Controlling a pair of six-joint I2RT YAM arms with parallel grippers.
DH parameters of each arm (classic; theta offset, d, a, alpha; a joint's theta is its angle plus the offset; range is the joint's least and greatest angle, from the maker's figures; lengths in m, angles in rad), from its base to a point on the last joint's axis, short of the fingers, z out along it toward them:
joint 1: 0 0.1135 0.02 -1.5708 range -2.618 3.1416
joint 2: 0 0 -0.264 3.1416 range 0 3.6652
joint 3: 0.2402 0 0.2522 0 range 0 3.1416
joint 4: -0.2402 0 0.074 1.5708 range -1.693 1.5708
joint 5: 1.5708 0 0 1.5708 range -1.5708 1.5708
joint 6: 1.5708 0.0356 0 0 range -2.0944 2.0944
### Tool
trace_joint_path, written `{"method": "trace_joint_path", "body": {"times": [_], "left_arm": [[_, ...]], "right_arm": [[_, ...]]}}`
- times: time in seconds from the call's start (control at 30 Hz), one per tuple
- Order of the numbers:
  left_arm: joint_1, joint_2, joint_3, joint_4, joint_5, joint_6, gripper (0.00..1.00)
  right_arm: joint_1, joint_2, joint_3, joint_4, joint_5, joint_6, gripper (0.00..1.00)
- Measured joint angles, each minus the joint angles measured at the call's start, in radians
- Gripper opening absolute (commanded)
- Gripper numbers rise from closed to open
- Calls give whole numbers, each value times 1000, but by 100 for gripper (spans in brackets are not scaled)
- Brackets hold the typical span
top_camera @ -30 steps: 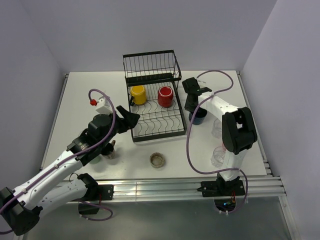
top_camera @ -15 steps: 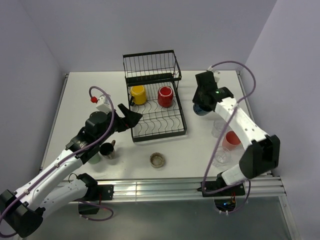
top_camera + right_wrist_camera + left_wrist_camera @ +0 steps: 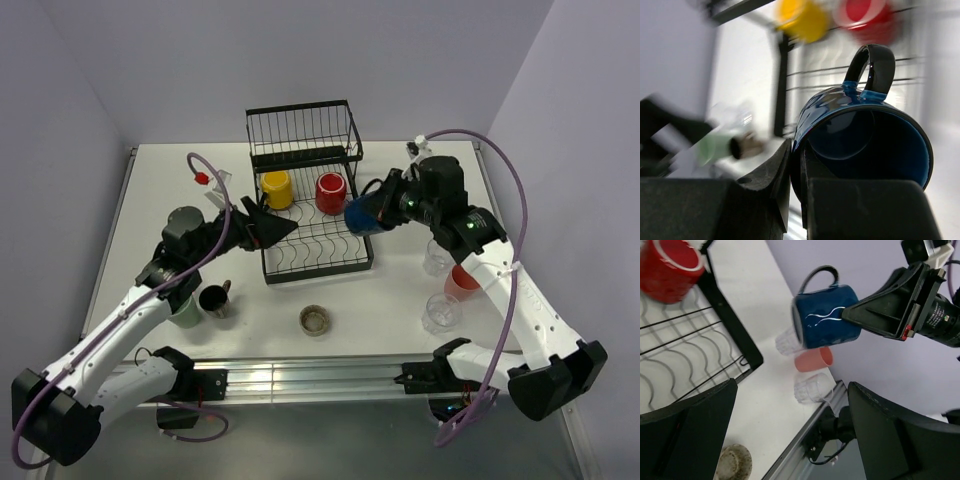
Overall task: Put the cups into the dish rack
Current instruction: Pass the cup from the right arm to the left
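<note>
In the right wrist view the far scene is smeared. The yellow mug (image 3: 807, 20) and the red mug (image 3: 867, 20) are soft blobs cut by the top edge, and the green tumbler (image 3: 715, 147) is a pale blur whose outline we cannot trace.

In the left wrist view the navy mug (image 3: 827, 315) covers part of a clear glass (image 3: 784, 344) and of the pink tumbler (image 3: 815, 360). The bottom edge clips the low brownish glass (image 3: 732, 464).

From above, we find the left arm (image 3: 120, 325) hiding part of the green tumbler, and the right arm (image 3: 500, 270) hiding part of the pink tumbler.
</note>
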Motion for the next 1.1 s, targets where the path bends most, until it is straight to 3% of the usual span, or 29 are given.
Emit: {"method": "trace_joint_path", "body": {"times": [0.4, 0.83, 1.1], "left_arm": [[6, 130, 4, 229, 222, -13, 99], [6, 208, 2, 483, 321, -75, 99], [17, 224, -10, 550, 335, -99, 99]], "right_arm": [[88, -71, -76, 323, -362, 154, 0], [108, -34, -155, 551, -472, 296, 0], [106, -34, -196, 656, -493, 358, 0]]}}
